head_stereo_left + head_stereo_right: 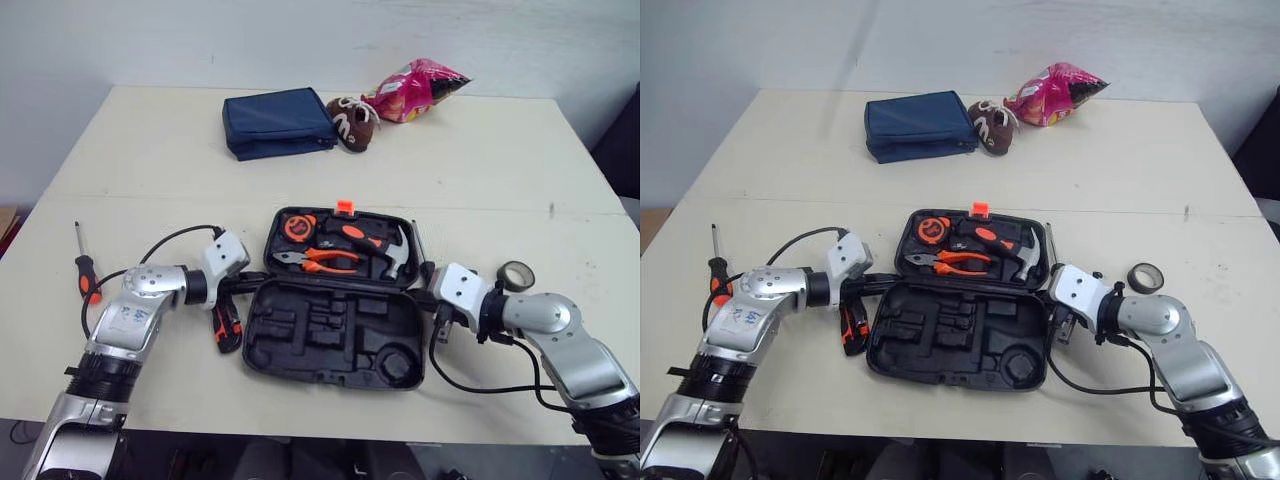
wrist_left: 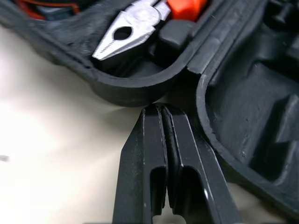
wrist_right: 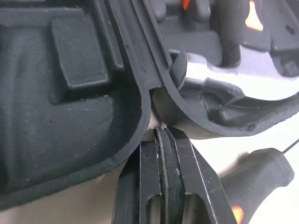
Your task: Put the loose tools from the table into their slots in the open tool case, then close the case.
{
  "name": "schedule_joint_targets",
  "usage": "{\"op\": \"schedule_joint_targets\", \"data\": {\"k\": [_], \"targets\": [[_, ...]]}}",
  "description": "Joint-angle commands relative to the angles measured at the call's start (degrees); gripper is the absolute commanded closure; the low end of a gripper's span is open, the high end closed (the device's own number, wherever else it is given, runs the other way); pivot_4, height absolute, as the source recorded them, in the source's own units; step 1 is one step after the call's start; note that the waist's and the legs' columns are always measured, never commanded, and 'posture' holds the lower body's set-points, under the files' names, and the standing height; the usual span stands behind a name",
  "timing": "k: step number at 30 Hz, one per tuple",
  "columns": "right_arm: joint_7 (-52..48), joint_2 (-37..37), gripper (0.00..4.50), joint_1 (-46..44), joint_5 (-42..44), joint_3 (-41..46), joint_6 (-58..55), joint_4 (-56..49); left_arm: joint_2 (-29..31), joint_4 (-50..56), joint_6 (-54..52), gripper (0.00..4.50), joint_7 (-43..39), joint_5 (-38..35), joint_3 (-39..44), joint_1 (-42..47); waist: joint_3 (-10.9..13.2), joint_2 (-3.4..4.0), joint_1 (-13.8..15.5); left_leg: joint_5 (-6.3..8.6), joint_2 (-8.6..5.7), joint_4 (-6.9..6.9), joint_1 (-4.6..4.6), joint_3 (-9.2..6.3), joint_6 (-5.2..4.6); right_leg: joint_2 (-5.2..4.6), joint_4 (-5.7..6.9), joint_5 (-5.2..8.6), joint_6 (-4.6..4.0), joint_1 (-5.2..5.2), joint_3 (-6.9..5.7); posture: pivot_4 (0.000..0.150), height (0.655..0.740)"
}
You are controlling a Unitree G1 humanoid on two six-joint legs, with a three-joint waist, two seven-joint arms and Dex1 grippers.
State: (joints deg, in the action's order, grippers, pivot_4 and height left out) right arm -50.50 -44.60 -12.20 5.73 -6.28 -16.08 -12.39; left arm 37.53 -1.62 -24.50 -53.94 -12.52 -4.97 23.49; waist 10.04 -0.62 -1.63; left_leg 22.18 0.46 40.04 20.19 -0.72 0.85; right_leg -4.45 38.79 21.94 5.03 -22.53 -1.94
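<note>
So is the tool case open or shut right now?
Open. The tool case lies spread flat, both halves facing up: pliers and hammer in the far half, the near half's moulded slots bare.

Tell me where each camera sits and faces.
Left eye view: head, looking down over left arm and right arm at the open black plastic tool case.
Right eye view: stereo twin, same scene.
Left wrist view: along the shut left gripper at the case hinge, silver pliers beyond.
Right wrist view: along the shut right gripper at the hinge's other end.
</note>
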Motion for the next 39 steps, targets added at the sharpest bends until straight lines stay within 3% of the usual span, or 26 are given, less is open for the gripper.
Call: {"op": "schedule_joint_targets", "data": {"k": [1,19,29,35,39], "targets": [[-1.8,1.1,4.50,-1.1,0.8,-1.0,3.3,-1.9,0.3,5.6,0.1,4.44,-2.4,-2.7,0.3,-1.8,0.0,0.00,0.0,0.00,0.00,0.01,0.00,-0.02,0.00,0.00,-0.03,0.00,0.00,0.01,-0.01,0.150,0.7400],[-4.6,1.1,4.50,1.5,0.8,0.1,4.3,-3.0,2.3,8.0,0.6,4.44,-2.1,-2.3,4.1,-6.2,0.0,0.01,0.1,0.00,-0.01,0.00,0.03,-0.13,0.00,-0.02,-0.12,0.00,0.00,0.07,-0.12,0.150,0.7400],[-11.9,-6.5,4.50,13.3,14.7,20.2,4.5,-11.0,12.1,10.9,1.8,4.44,-9.9,-11.1,18.6,-12.1,0.0,0.03,0.1,0.00,-0.01,-0.01,0.07,-0.26,0.00,-0.07,-0.34,0.00,0.00,0.17,-0.23,0.150,0.7400],[-13.7,-8.2,4.50,21.4,16.1,36.2,7.7,-1.8,16.6,0.6,5.4,4.44,-9.4,-12.2,34.2,-18.4,0.0,0.03,0.3,0.01,-0.01,-0.05,-0.06,-0.31,-0.01,-0.08,-0.51,0.00,0.00,0.38,-0.30,0.150,0.7400],[-14.0,-9.2,2.98,23.4,14.3,42.4,12.7,8.0,19.1,-7.5,7.1,3.13,-8.5,-12.4,43.6,-21.8,0.0,0.04,0.2,0.02,-0.01,-0.07,-0.12,-0.36,-0.04,-0.09,-0.68,-0.01,0.01,0.53,-0.38,0.150,0.7400]]}}
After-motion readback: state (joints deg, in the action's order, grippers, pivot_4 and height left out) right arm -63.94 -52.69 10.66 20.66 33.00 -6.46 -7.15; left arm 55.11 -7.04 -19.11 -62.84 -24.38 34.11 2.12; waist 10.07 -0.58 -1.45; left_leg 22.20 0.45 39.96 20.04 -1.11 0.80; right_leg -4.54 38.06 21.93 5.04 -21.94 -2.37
